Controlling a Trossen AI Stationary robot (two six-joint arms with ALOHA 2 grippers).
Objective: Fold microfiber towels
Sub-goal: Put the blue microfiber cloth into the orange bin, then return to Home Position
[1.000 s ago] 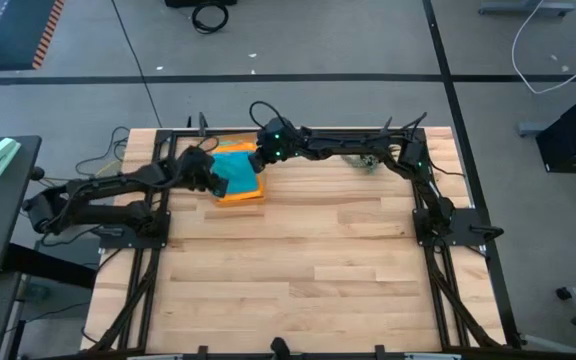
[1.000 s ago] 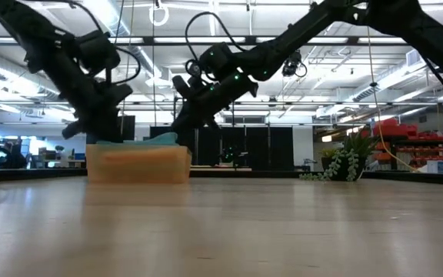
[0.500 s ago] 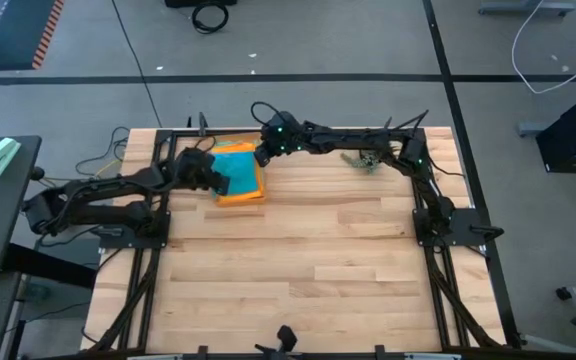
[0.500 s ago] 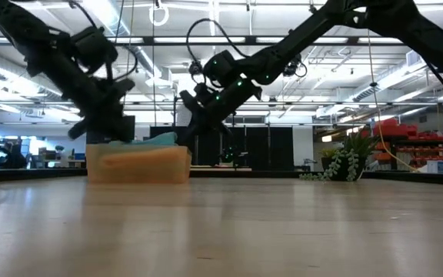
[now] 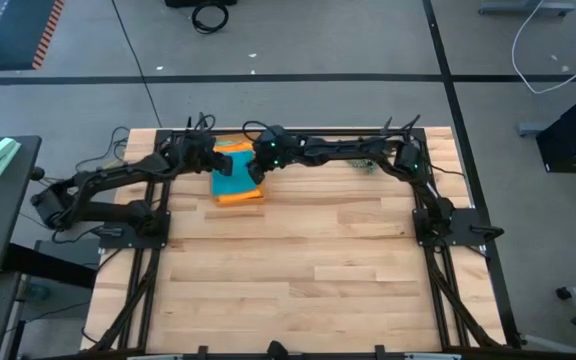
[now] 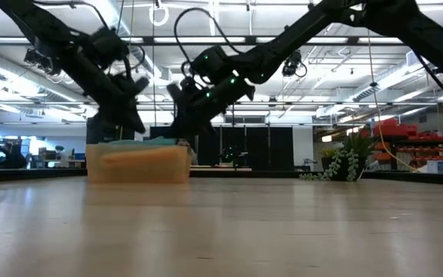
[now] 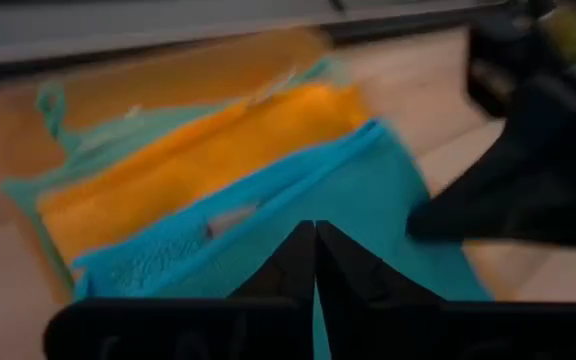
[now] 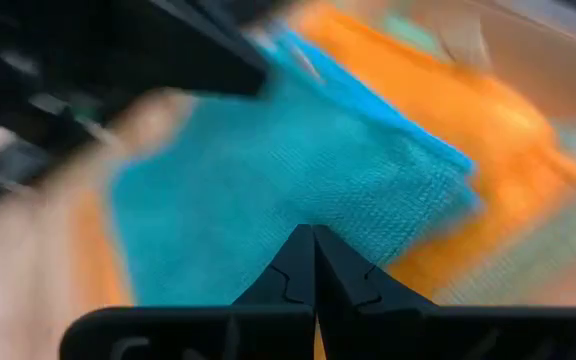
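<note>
While both arms reach to the far left part of the table [image 5: 298,260], the left pincer [image 5: 206,157] has its two fingers pressed together with nothing between them, and it hangs just over the far left edge of the orange tray [image 5: 238,194]. The right pincer [image 5: 256,172] is also fully closed and holds nothing; it is at the right edge of the same tray, low over the teal towel [image 5: 234,178]. This teal towel lies folded on top of the pile inside the tray, between the two pincers, and in both wrist views it fills the space just ahead of the closed fingertips. Under it an orange towel [image 7: 198,150] shows, and a pale green towel [image 7: 88,150] lies beneath that. A small green plant [image 6: 350,161] stands well apart, near the far right of the table.
</note>
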